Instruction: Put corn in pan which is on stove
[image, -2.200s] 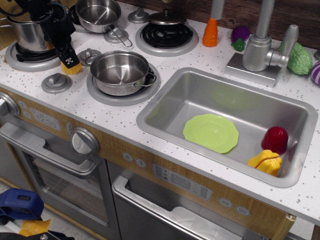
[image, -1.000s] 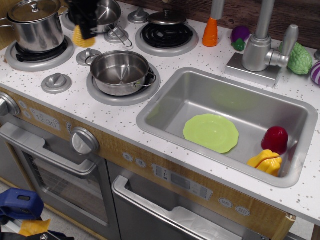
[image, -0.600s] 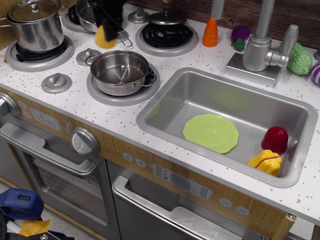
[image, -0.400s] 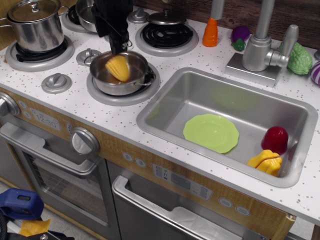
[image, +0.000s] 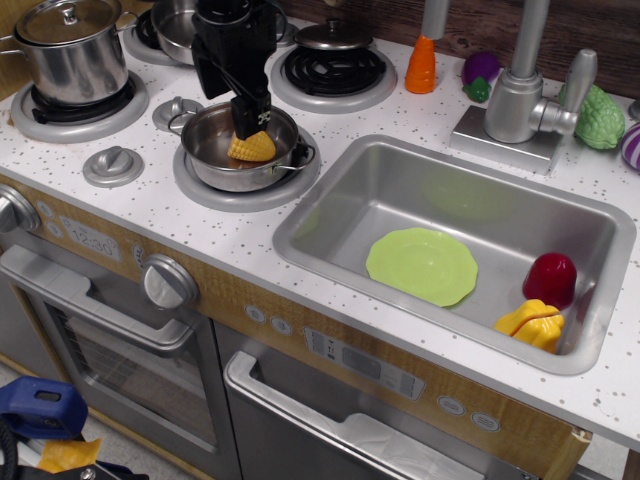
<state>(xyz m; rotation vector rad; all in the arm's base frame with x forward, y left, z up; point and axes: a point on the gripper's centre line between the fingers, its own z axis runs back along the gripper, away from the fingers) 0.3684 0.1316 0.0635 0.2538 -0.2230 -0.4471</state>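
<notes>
The hand is black, reaches down from above into the pan, and its fingers are open over the corn. The corn is on its side inside the pan's rim; whether its base touches the pan floor cannot be told. The pan sits on the stove's near-right burner, directly beneath the hand.

Step in hand, as judged: the release. It is best done with the corn resting on the pan floor, the fingers parted without sideways drag and the hand drawn straight up, clear of the rim and of the loop handle on the sink side. The piece is tapered and may roll; the pan wall should contain it.

Change noted: 0.4 s ago the corn was tilted and higher over the pan mouth; it now sits lower and flatter. Further back it was carried across from the lidded steel pot, left of the hand.
</notes>
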